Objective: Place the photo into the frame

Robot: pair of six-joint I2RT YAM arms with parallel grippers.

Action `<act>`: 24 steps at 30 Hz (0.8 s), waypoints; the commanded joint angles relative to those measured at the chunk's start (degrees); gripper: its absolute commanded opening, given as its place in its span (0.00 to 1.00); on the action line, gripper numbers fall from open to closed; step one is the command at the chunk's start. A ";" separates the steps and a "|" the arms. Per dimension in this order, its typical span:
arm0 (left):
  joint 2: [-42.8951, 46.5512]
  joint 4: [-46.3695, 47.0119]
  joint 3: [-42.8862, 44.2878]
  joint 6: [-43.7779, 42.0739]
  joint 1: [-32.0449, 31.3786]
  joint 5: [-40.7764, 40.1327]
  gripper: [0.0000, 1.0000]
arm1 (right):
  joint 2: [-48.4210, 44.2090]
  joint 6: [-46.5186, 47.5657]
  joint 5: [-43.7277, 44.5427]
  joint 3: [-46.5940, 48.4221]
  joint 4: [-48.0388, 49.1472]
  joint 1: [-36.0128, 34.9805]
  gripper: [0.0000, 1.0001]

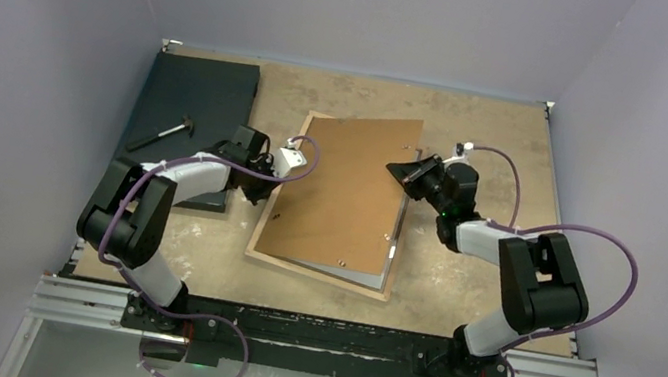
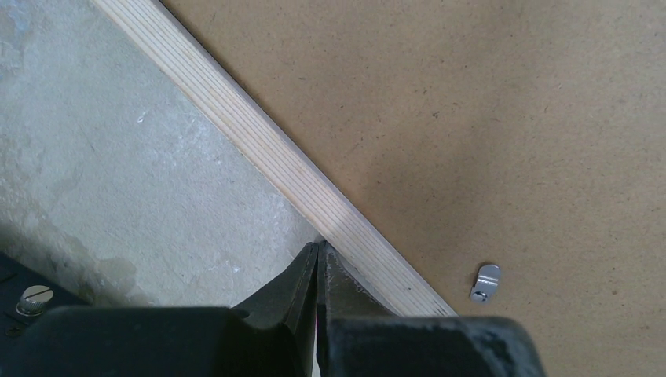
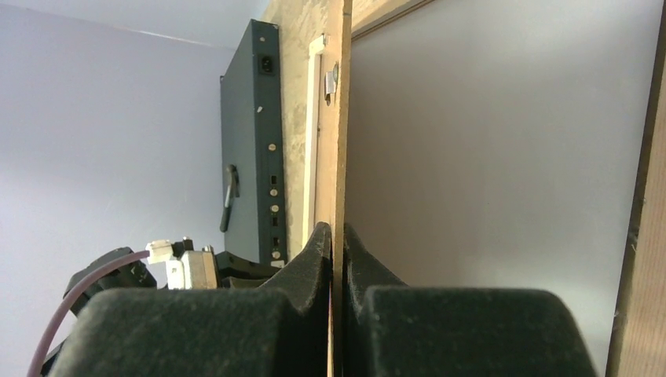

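The frame (image 1: 316, 277) lies face down mid-table, its light wooden rail (image 2: 259, 133) showing. On it, skewed, rests the brown backing panel (image 1: 350, 191). My right gripper (image 1: 405, 172) is shut on that panel's right edge (image 3: 339, 118), pinched thin between the jaws (image 3: 336, 232), with the edge raised a little. A pale grey sheet (image 3: 503, 157) lies inside the frame under the panel; I cannot tell whether it is the photo's back. My left gripper (image 2: 318, 248) is shut and holds nothing, its tips against the outer side of the frame's left rail.
A flat black board (image 1: 191, 105) lies at the back left with a small dark tool (image 1: 166, 134) on it, close behind my left arm. A small metal clip (image 2: 484, 283) sits on the backing panel. Walls close in the table on three sides.
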State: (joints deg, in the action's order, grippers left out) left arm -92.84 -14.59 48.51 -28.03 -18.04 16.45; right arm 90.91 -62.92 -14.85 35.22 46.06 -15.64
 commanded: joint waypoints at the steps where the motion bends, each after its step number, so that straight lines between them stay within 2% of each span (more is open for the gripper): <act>1: -0.75 -0.41 -0.92 1.26 -1.01 3.83 0.00 | -0.82 6.18 8.66 -0.47 1.92 -2.37 0.00; 5: 0.13 -0.79 -1.30 1.48 -1.03 4.34 0.00 | 0.03 8.89 10.74 1.48 -1.97 -3.61 0.00; 6: 0.32 -0.91 -1.31 1.63 -1.03 4.44 0.00 | 0.50 9.70 10.92 2.42 -3.21 -3.87 0.04; 10: 0.86 -0.96 -1.68 1.60 -1.03 4.47 0.00 | 1.42 14.16 12.35 6.68 -12.19 -4.76 0.24; 13: 1.26 -1.10 -2.07 1.48 -1.03 4.31 0.00 | 0.73 18.05 14.43 9.24 -19.39 -4.97 0.44; 19: 1.13 -1.01 -2.18 1.69 -1.03 3.78 0.00 | 0.35 24.58 21.59 16.06 -34.42 -6.28 0.71; 22: 1.02 -1.05 -1.71 2.31 -1.04 4.03 0.00 | 1.84 26.92 24.76 20.03 -40.33 -7.92 0.82; 24: 0.91 -1.15 -1.45 2.50 -1.03 4.03 0.00 | 2.57 28.25 26.98 22.20 -43.32 -9.02 0.97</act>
State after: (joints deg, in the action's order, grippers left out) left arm -92.14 -14.24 47.57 -27.05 -18.22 17.74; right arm 92.88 -40.38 5.15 51.44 11.55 -22.59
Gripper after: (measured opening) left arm 0.002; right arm 0.854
